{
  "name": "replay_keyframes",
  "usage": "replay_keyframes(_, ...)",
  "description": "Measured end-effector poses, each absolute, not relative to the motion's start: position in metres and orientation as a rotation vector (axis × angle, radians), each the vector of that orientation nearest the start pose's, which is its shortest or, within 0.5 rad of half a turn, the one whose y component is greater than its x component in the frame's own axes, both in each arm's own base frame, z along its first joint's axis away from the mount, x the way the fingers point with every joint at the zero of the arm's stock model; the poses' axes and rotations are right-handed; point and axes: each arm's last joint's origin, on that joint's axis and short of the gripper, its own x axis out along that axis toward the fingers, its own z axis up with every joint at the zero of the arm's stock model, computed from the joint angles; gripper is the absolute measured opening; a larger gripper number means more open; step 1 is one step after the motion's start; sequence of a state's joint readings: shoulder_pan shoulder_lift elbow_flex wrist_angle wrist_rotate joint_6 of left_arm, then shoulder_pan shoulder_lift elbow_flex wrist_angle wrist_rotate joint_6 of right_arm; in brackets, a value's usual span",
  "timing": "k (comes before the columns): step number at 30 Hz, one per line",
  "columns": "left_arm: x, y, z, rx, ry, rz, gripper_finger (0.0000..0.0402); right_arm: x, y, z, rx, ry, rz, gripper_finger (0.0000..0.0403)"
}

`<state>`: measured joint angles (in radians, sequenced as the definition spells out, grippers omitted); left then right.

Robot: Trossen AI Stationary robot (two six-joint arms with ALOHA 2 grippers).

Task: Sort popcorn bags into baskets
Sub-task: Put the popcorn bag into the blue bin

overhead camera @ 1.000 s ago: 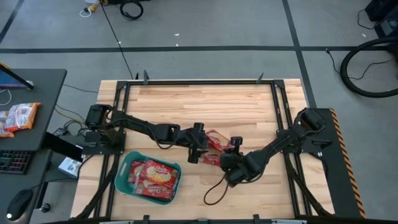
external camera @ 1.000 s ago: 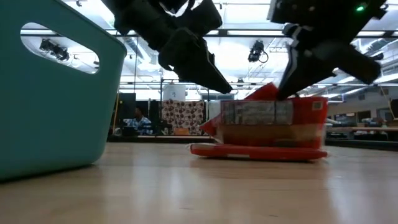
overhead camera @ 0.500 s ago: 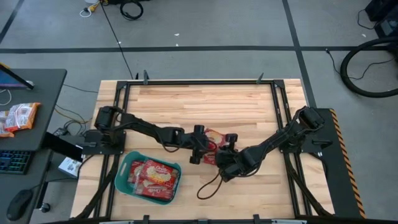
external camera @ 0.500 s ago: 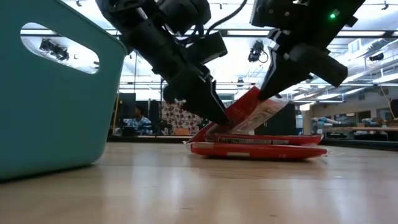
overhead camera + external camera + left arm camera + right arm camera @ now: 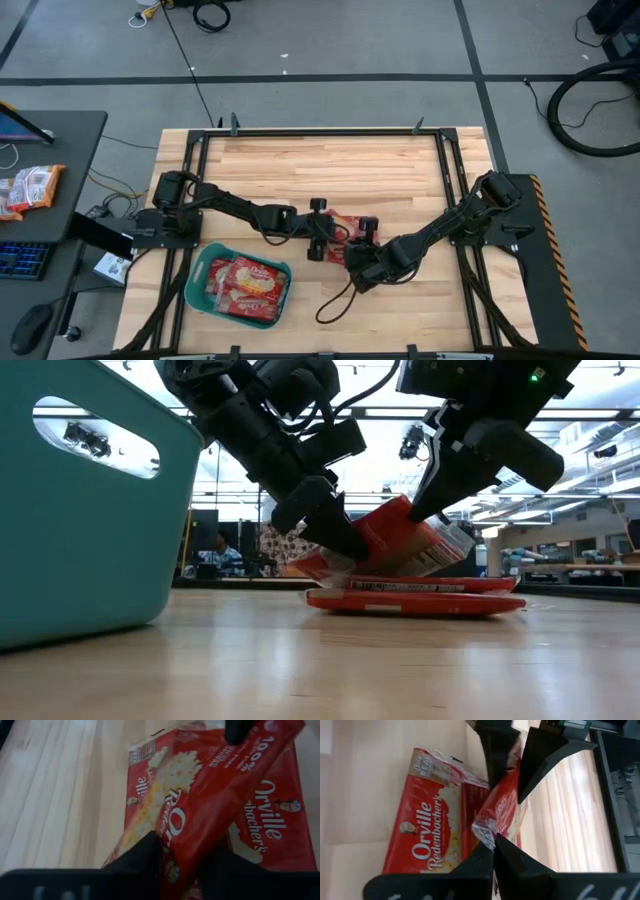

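Observation:
One red popcorn bag [image 5: 400,550] hangs tilted between my two grippers above the table's middle. My left gripper [image 5: 322,243] is closing on its lower end, my right gripper [image 5: 358,262] is shut on its raised end. Under it two more popcorn bags lie flat on the wood, their faces with white lettering showing [image 5: 427,837]. The teal basket [image 5: 195,275] stands near the front left with red popcorn bags [image 5: 250,285] lying inside; its wall [image 5: 90,510] fills the left of the low view. My left gripper is closing on the tilted bag's lower end [image 5: 172,862] with its two fingers, one on each face. The fingers [image 5: 315,520] slant down at it from the table's left. That end hangs just above the flat bags. My right gripper pinches the crimped upper end [image 5: 482,827] of the same bag between its two shut fingers. The fingers [image 5: 450,460] come down at it from above on the right. This end [image 5: 400,510] is the higher one, so the bag slopes down toward my left gripper.
A dark cable loop [image 5: 335,305] hangs from my right gripper above the table. A paler orange-and-white packet [image 5: 30,188] rests on the desk beyond the table's left edge. Bare wood stretches across the far half of the table [image 5: 320,165].
My right gripper has moved toward the table's left with the bag's end. The bag, held up broad face on, has tipped over to a slant. My left gripper has come down onto the bag's lower end and is closing on it. The flat bags have stayed put.

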<state>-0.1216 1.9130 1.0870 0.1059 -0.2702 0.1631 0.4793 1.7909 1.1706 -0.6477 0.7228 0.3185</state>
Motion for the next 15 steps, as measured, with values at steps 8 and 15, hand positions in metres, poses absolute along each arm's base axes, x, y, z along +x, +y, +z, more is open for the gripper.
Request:
replay_keyframes(8,0.381,-0.042,0.163,0.280,0.738,0.080,0.0032,0.306,0.138,0.191,-0.387,0.987,-0.345,0.0060)
replay_keyframes(15,0.359,-0.041,0.199,0.236,0.772,0.092,0.0032,0.286,0.129,0.223,-0.383,0.974,-0.367,0.0089)
